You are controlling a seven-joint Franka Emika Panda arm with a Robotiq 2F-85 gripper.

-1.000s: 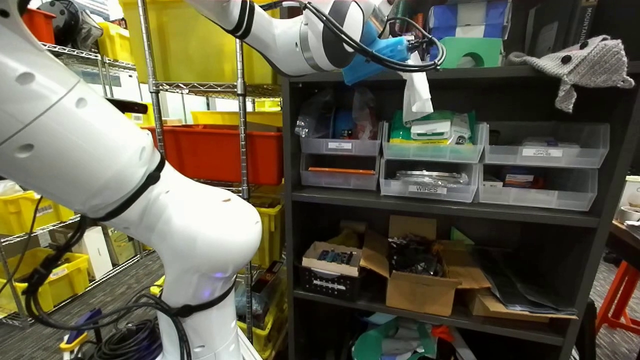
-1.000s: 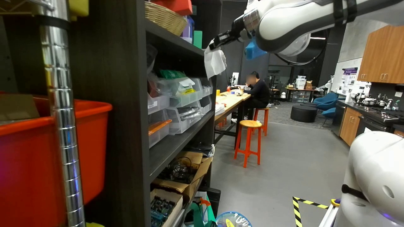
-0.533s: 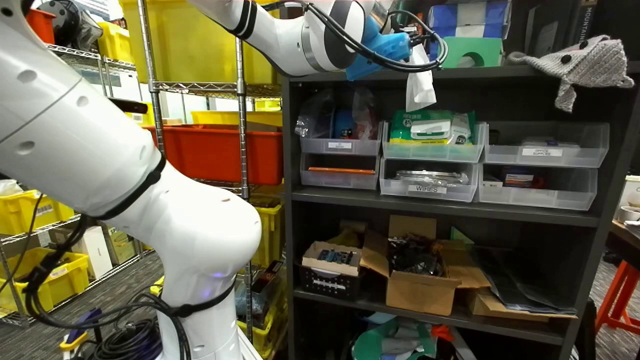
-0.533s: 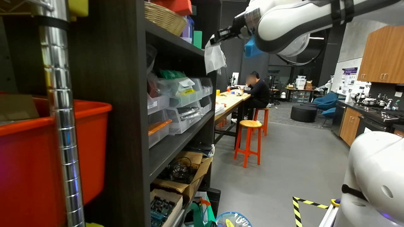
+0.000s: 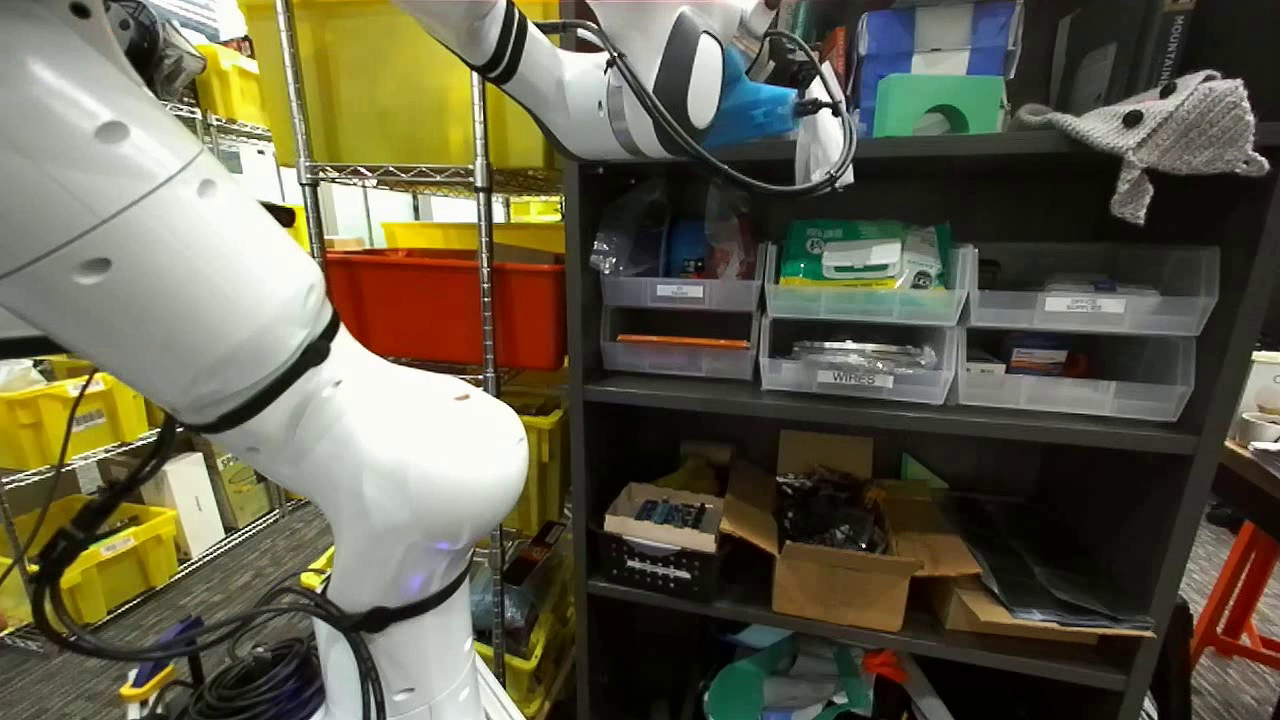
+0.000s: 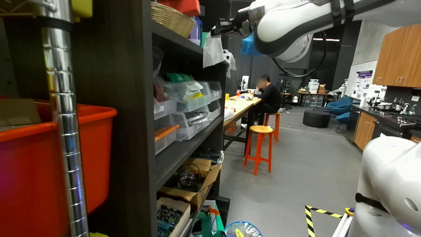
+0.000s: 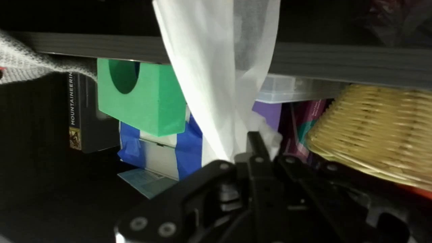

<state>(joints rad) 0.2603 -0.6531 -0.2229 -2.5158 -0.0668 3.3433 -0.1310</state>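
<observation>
My gripper (image 7: 261, 145) is shut on a thin white sheet, like a wipe or tissue (image 7: 216, 87). The sheet hangs from the black fingertips, and a crumpled bit shows beside them. In the exterior views, the sheet (image 5: 822, 140) (image 6: 213, 51) hangs at the front edge of the upper shelf (image 5: 1050, 146). The gripper (image 6: 215, 31) is level with the things on that shelf. In the wrist view, which is upside down, a green box (image 7: 135, 98) and a blue and white box (image 7: 158, 152) are on one side, and a wicker basket (image 7: 374, 131) on the other.
A grey crocheted animal (image 5: 1190, 125) overhangs the upper shelf. Clear bins (image 5: 870, 305) stand on the shelf below, one with a green packet (image 5: 815, 245). Open cardboard boxes (image 5: 840, 590) are lower down. A metal rack with a red bin (image 5: 440, 310) stands beside the bookcase.
The arm has carried the white sheet closer to the upper shelf and slightly upward. The sheet has swung a little and stays in the gripper. The shelf contents have not moved.
</observation>
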